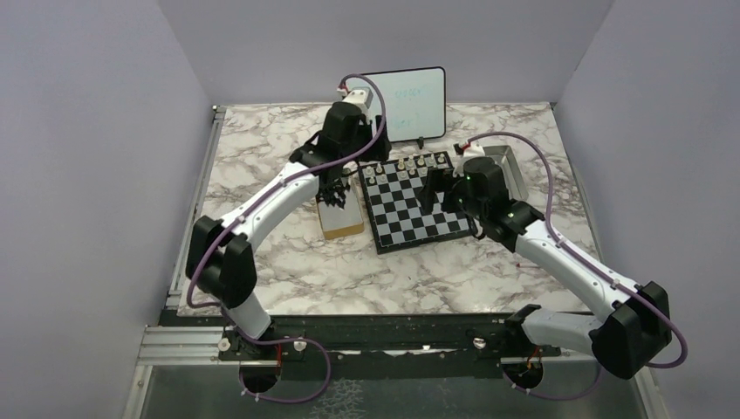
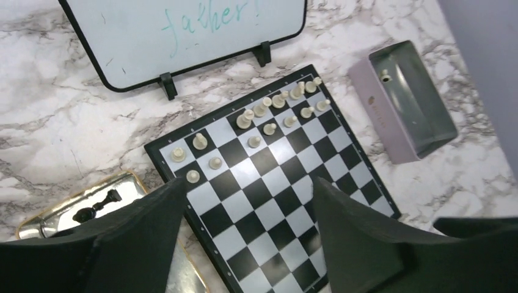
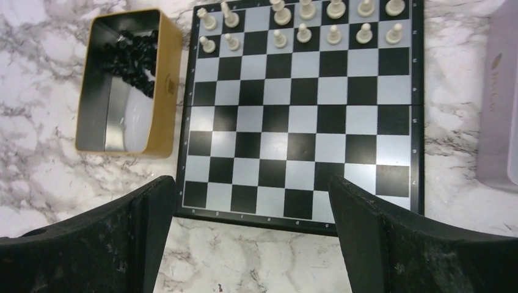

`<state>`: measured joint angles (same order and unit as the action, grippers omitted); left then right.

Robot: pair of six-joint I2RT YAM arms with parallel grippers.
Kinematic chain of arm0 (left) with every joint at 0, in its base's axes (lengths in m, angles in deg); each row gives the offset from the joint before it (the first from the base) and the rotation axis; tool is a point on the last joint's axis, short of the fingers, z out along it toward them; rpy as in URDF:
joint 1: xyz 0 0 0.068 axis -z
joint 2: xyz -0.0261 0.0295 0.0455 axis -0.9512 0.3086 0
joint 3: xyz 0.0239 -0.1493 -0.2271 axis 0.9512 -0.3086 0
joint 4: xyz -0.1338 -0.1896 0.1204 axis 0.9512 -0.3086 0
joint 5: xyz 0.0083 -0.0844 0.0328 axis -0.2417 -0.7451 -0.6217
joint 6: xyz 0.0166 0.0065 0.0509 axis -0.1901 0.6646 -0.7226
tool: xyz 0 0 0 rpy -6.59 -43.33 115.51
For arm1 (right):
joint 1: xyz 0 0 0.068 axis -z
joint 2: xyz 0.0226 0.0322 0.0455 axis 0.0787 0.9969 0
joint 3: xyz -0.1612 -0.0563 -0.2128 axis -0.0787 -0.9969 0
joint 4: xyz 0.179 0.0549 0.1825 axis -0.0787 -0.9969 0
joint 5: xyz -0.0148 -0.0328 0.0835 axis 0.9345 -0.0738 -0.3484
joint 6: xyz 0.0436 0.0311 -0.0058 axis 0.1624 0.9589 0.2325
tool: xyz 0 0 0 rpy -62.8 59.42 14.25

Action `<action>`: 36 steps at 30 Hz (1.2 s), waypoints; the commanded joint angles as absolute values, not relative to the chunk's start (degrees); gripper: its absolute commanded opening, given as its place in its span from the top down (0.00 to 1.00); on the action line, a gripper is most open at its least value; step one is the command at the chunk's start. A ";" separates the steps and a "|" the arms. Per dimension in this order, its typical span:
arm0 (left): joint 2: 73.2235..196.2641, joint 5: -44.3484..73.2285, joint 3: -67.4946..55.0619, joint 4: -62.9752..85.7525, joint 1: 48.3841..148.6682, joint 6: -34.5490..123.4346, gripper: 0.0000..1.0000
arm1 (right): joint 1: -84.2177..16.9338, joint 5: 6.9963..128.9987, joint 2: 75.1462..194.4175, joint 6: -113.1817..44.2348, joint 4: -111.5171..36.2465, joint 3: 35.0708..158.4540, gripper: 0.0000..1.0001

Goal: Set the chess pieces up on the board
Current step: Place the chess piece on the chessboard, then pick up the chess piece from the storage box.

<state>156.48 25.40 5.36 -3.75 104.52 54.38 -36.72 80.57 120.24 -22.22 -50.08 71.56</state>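
Left hand (image 2: 247,189) and right hand (image 3: 250,183) both hover open and empty over the board (image 2: 342,152), white chess pieces (image 2: 245,119) in two gappy rows ahead of them, so placing seems midway and next wants a careful pinch from the lavender tin beside the right hand.

wht pcs (image 3: 303,33) on brd (image 3: 302,116) 14; tins (image 3: 168,91) 2; whtbrd (image 2: 122,36) 1

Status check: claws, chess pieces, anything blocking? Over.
Left claw open, empty; right claw same. Pale silvery-white chess pieces line two edge rows of the black-and-grey square chessboard, with gaps. Nothing blocking.
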 commanded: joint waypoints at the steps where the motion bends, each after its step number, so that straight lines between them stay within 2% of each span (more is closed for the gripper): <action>1: 148.68 20.95 -0.97 -5.63 104.72 55.01 0.05 | -36.94 89.36 122.20 -20.53 -52.65 75.63 0.00; 2: 146.94 20.75 -2.35 -5.78 104.72 54.95 0.01 | -36.76 90.77 122.70 -20.67 -52.69 76.27 0.00; 6: 140.57 20.68 -7.51 -6.43 104.70 53.60 0.01 | -35.01 95.10 125.11 -21.86 -52.94 78.66 0.00; 12: 132.07 22.24 -15.85 -8.89 104.72 48.09 0.01 | -26.47 92.33 127.56 -22.75 -50.02 79.01 0.03; 15: 127.87 27.86 -20.91 -9.26 104.68 46.26 0.01 | -22.53 94.21 129.31 -24.56 -47.80 78.67 0.06; 22: 121.39 32.29 -27.41 -9.33 104.63 43.26 0.01 | -11.04 89.17 136.13 -26.21 -42.77 78.52 0.25; 28: 120.27 30.86 -29.42 -11.00 104.63 40.77 0.01 | -6.27 86.20 144.79 -27.16 -37.94 81.35 0.53; 36: 120.50 31.28 -30.22 -11.02 104.63 39.48 0.01 | -3.49 85.44 156.01 -27.49 -37.61 89.01 0.63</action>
<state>121.31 29.71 -29.94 -10.53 104.52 41.42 -5.05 87.02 152.05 -26.90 -40.20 84.87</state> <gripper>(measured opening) 0.990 0.390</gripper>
